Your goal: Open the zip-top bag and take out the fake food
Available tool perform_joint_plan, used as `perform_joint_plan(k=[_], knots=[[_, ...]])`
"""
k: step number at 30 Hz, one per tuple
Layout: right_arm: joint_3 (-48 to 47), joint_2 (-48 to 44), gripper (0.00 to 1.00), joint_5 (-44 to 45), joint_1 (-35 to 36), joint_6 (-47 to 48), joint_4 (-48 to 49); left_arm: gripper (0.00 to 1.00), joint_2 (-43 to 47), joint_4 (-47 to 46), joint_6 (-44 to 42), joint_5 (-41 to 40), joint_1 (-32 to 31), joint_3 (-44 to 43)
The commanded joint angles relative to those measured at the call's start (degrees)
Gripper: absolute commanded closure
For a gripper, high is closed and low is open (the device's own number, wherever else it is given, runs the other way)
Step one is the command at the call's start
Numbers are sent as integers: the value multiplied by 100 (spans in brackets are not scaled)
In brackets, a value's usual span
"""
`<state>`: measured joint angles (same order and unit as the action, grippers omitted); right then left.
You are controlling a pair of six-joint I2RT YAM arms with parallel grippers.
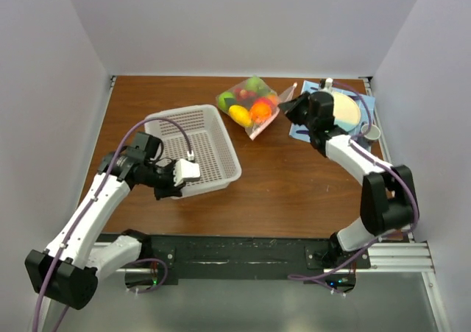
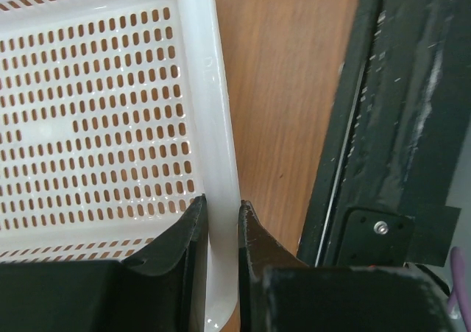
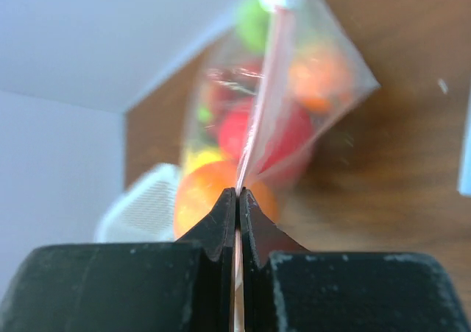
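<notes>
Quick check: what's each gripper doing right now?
Left gripper: closed on the rim of the white basket.
Right gripper: closed on the pink zip strip of the zip-top bag.

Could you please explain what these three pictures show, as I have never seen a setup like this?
These are two robot arms bolted at the near edge of a wooden table. One picture is taken from above and behind the arms; the other two come from small cameras on each wrist, looking along the jaws. On the table lie a white basket, a clear bag full of toy fruit, and a plate on a blue mat. The left gripper is clamped on the basket's rim. The right gripper is shut on the bag's pink zip strip. The bag looks closed, with the fruit inside.
</notes>
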<state>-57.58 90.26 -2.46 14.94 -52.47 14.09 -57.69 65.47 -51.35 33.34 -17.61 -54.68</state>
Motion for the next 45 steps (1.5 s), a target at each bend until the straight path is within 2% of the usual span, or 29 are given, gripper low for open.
perform_joint_plan(k=[1, 6, 10, 15, 16, 17, 19, 25, 27, 33, 36, 38, 39, 40, 42, 45], knots=[[-884, -850, 100, 70, -9, 543, -782, 100, -215, 327, -77, 920, -716, -430], [-1780, -1107, 100, 342, -44, 887, -1391, 97, -392, 54, 537, 666, -1910, -465], [-2423, -1203, 100, 554, -61, 1177, -1935, 96, -532, -236, 793, 437, -2115, -404], [-3109, -1195, 100, 291, -70, 1195, -2191, 95, -550, -675, 1214, 208, -2291, -333], [-3162, -1203, 100, 255, -70, 1178, -2200, 79, -568, -850, 1311, 182, -2300, -342], [-3197, -1230, 100, 263, -70, 1151, -2200, 68, -594, -922, 1460, 216, -2309, -359], [-3294, -1282, 100, 150, -70, 1107, -2208, 58, -647, -1167, 1653, 435, -2344, -342], [-3505, -1388, 100, -96, -61, 967, -2419, 50, -840, -1651, 2015, 795, -2493, -132], [-3558, -1414, 100, -184, -61, 879, -2446, 45, -840, -1661, 2050, 797, -2546, -148], [-3917, -1318, 100, -563, 9, 615, -2463, 30, -446, -1581, 2410, -107, -2380, -1377], [-4312, -1213, 100, -475, 263, 711, -2621, 27, -156, -1836, 2727, -1126, -2134, -2054], [-4559, -1125, 100, -405, 562, 790, -2805, 23, 99, -2151, 2666, -1838, -1976, -2231], [-4865, -1020, 100, -300, 676, 878, -2902, 16, 396, -2283, 2648, -2119, -1957, -2232], [-5033, -949, 100, -229, 938, 931, -3086, 13, 556, -2511, 2604, -2652, -1948, -2206], [-5393, -853, 100, -63, 1238, 984, -3236, 5, 1046, -2645, 2578, -3051, -1948, -2091], [-5431, -694, 100, 87, 1862, 958, -3123, 0, 1627, -2610, 2524, -3325, -1948, -2143]])
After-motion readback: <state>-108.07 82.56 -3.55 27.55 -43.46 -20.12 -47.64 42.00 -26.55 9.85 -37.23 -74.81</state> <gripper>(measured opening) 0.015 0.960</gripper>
